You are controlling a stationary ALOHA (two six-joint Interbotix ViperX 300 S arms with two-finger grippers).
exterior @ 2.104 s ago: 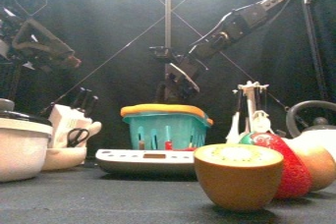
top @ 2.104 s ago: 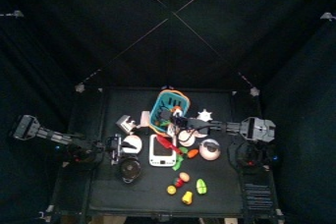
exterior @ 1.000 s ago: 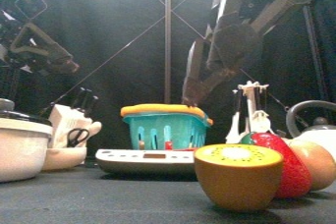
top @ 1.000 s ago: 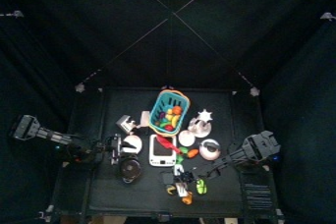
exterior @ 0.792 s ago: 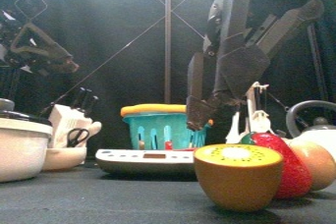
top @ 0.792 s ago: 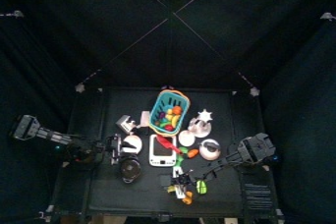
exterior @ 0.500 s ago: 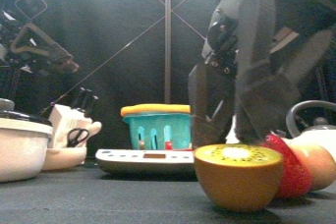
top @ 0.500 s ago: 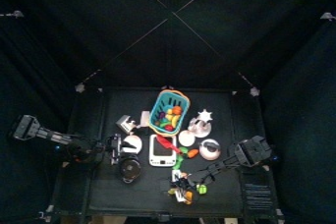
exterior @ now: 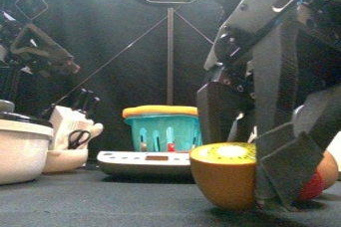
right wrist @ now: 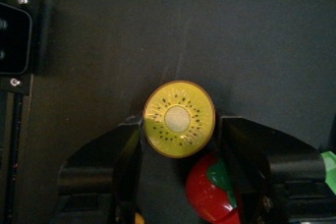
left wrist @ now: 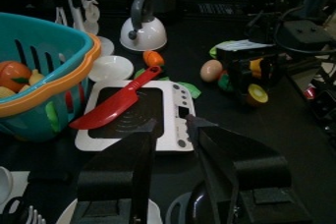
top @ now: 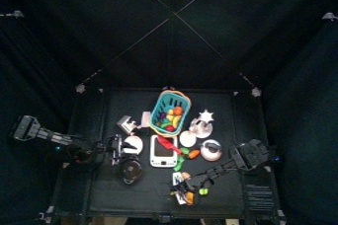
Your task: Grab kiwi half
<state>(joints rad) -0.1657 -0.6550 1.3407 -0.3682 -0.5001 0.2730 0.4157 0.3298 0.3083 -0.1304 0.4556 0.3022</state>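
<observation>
Centrally, near the table's front edge: kiwi half [right wrist: 178, 119], cut face up, lying between the two jaws of the right gripper [right wrist: 180, 140], which stand apart on either side of it; whether they touch it cannot be told. In the front view the kiwi half [exterior: 224, 174] sits low on the table with the right gripper [exterior: 260, 131] large just behind and beside it.

Just beside it: a red strawberry [right wrist: 210, 187], lying between the same jaws, and a peach-coloured egg-shaped piece [left wrist: 211, 70].

Further back: a white scale [left wrist: 138, 120] with a red toy knife [left wrist: 118, 98] lying across it, a teal basket [exterior: 168, 129] holding fruit, a white bowl [exterior: 20, 149] at the left, a kettle [left wrist: 141, 33] and a small white rack [top: 204, 120] towards the rear.

Left gripper [left wrist: 168, 159]: held still above the left side of the table, jaws apart, holding nothing.

Change from a second ago: the right arm has come down from above the basket area to the front fruit cluster, its gripper now filling the right of the front view and partly hiding the strawberry there.
</observation>
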